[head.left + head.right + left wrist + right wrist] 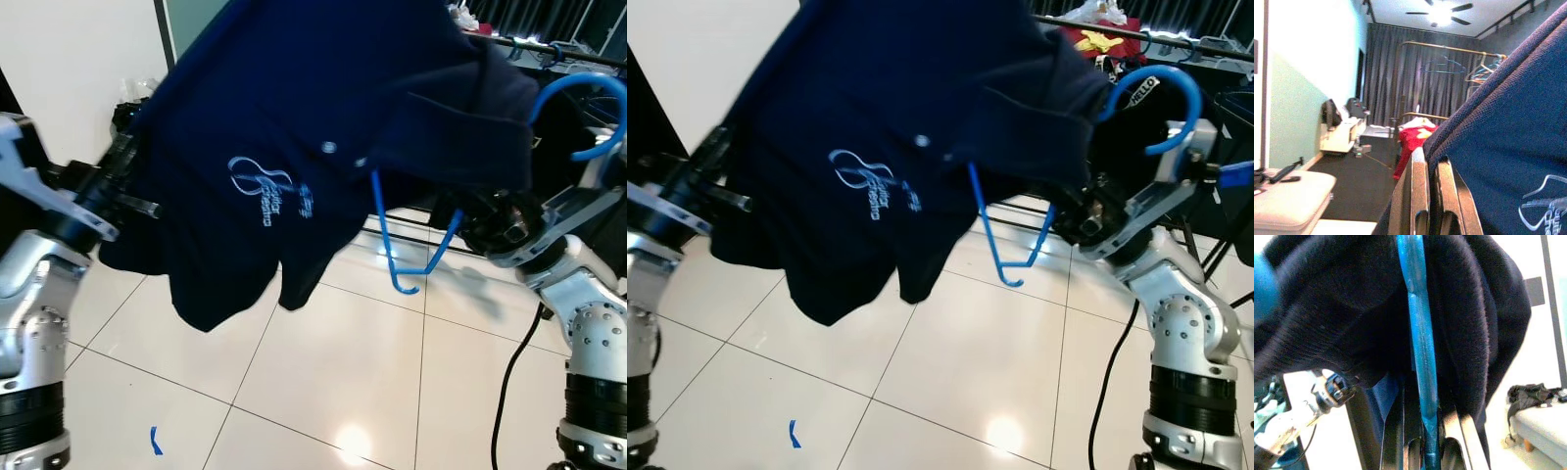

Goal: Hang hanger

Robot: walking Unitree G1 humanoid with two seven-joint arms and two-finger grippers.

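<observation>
Right hand (1432, 440) is gripping the blue hanger (1004, 245); left hand (1432, 196) is pinching the navy shirt (294, 127) before a clothes rail (1136, 31)

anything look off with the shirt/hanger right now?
Yes. The navy shirt sits askew on the blue hanger: one hanger end pokes out bare below the fabric, and the shirt bunches near the hook. The right end effector grips the hanger; the left end effector pinches the shirt's edge.

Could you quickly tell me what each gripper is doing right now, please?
Left gripper: shut on the navy shirt, pinching its edge.
Right gripper: shut on the blue hanger, which carries the shirt.
</observation>
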